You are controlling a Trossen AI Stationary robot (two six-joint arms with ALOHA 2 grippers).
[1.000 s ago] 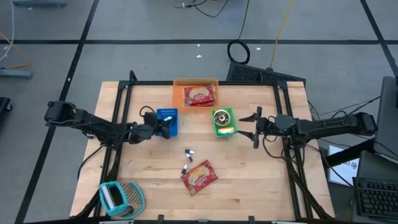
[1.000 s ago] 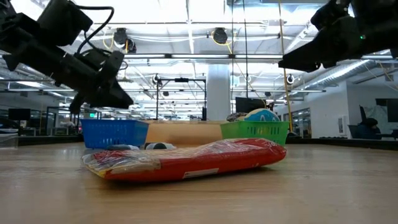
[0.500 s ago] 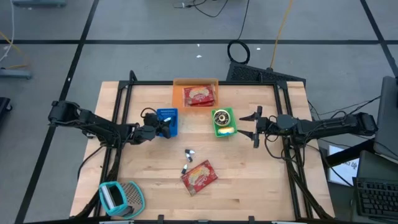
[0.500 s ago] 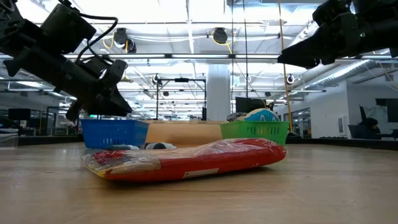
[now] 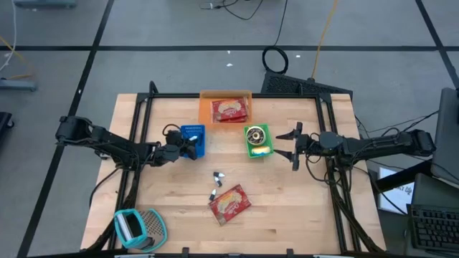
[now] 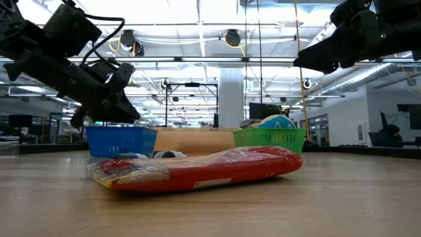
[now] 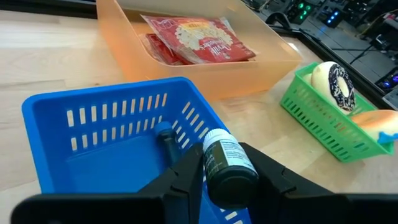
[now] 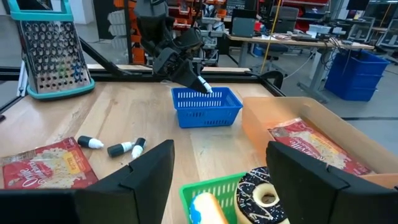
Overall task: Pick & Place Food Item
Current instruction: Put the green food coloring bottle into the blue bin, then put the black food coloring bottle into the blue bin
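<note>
Your left gripper (image 7: 227, 186) grips small bottle (image 7: 229, 167) over blue basket (image 7: 93, 134) near rim; right gripper (image 5: 292, 144) spread wide, clear of green basket (image 5: 259, 150).

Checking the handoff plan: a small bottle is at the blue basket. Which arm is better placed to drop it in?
Left. The left gripper has the bottle between its fingers right over the blue basket. The right gripper waits open beyond the green basket, empty.

The left gripper (image 7: 227, 180) tilts down w/ fingers pinching something, & the right gripper (image 5: 295, 143) waits level, fingers wide apart.
</note>
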